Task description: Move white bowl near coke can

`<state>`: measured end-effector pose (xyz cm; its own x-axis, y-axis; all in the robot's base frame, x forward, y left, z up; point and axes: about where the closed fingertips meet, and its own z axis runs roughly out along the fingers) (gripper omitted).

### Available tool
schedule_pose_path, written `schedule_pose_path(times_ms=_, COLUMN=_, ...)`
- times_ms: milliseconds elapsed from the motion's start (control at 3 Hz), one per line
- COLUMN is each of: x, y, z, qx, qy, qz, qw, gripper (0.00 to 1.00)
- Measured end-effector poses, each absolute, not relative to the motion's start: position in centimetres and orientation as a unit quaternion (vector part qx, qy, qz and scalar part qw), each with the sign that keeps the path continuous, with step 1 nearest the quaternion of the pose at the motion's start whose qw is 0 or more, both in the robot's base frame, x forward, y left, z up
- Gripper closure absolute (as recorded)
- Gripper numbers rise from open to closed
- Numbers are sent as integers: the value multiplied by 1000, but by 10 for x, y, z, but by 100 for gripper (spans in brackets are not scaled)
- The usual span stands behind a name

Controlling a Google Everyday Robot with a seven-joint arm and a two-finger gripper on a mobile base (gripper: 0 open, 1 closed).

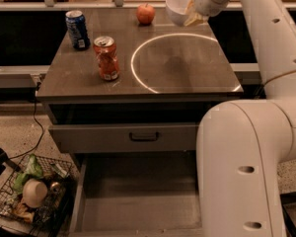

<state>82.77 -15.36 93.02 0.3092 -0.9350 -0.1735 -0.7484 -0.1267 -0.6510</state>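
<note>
The white bowl (pixel 177 8) is lifted above the far right part of the table, tilted, held at its right rim by my gripper (pixel 192 15). The gripper is shut on the bowl's rim, with the arm coming down from the upper right. The coke can (pixel 106 58), red-orange with a silver top, stands upright on the left half of the table (pixel 138 85), well to the left and nearer than the bowl.
A blue soda can (pixel 77 29) stands at the table's far left. A red apple (pixel 145 14) sits at the far middle, just left of the bowl. A white ring is marked on the tabletop. A bottom drawer is open below. A wire basket (pixel 29 196) with trash is on the floor left.
</note>
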Motion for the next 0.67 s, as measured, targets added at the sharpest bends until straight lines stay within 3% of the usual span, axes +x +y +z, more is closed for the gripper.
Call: schedule_pose_path(times_ms=667, x=782, y=-137, z=985, qx=-746, qy=546, qz=-135, qw=356, gripper=100)
